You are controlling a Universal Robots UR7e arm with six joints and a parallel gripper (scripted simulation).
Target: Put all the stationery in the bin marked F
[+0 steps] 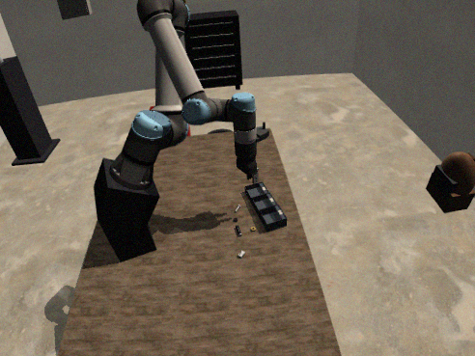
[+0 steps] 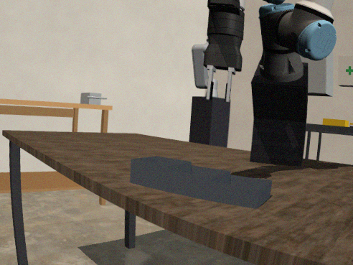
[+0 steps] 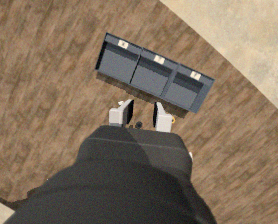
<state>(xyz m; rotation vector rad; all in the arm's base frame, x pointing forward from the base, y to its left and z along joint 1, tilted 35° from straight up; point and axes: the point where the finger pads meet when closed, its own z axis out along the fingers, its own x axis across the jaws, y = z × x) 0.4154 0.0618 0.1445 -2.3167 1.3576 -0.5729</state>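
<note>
Wooden table (image 1: 203, 285) bearing a row of three dark bins (image 1: 265, 206) near its right edge, their labels too small to read. The gripper (image 2: 218, 98) hangs well above the table with its fingers parted and nothing between them. Small items, including a yellow ring (image 1: 252, 229) and a dark cylinder (image 1: 237, 231), lie on the table just beside the bins.

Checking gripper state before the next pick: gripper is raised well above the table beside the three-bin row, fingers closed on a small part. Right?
Not quite. The gripper is open and holds nothing: the exterior view shows a bare gap between its fingers. The rest stands: it hangs well above the table, beside the three-bin row, as the wrist view also shows.
</note>
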